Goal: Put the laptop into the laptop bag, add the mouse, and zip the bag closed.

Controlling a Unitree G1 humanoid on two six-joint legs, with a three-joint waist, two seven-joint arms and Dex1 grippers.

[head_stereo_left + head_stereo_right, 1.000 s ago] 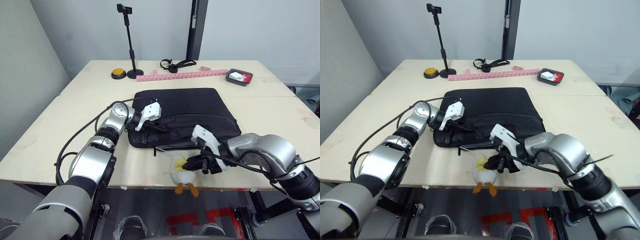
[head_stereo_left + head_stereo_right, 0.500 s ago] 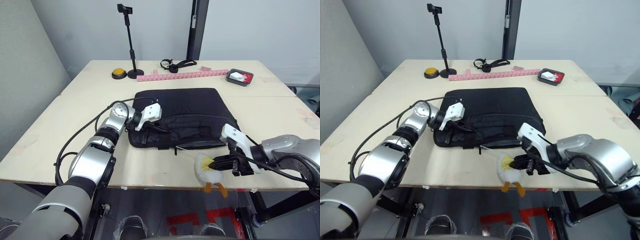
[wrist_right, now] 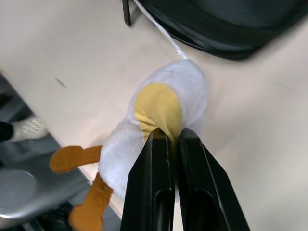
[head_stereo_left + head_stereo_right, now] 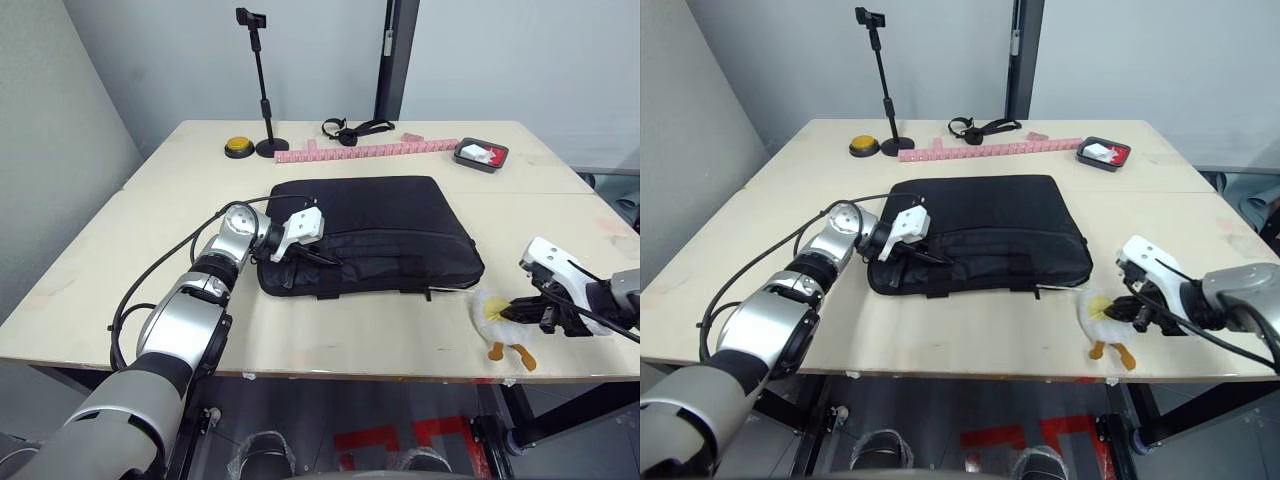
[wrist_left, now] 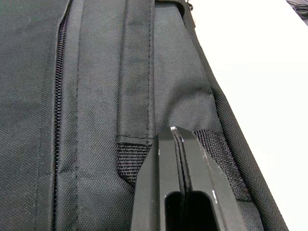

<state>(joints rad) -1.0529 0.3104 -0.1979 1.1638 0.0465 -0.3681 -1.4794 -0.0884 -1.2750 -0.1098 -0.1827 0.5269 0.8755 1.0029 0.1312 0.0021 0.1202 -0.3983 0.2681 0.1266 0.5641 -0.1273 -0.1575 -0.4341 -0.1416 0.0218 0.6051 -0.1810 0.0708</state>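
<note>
The black laptop bag (image 4: 370, 215) lies flat at mid-table. My left gripper (image 4: 318, 257) is shut, its tip pressed on the bag's fabric by a handle strap (image 5: 137, 86) at the bag's front left. To the right of the bag, at the table's front edge, my right gripper (image 4: 515, 312) is shut on the yellow face of a white plush toy (image 3: 187, 86). A thin white cord (image 3: 163, 38) runs from the toy to the bag's front right corner. The laptop and the mouse are out of view.
At the back stand a black phone stand (image 4: 262, 80), a yellow button (image 4: 237, 148), a pink strip (image 4: 370, 151), a black strap (image 4: 350, 129) and a small black tray (image 4: 480, 154). The toy's orange feet (image 4: 510, 352) are near the front edge.
My right gripper has carried the plush toy rightward along the table's front edge, from the bag's front middle to past its right corner. The gap along the bag's front has closed. The left arm stayed put.
</note>
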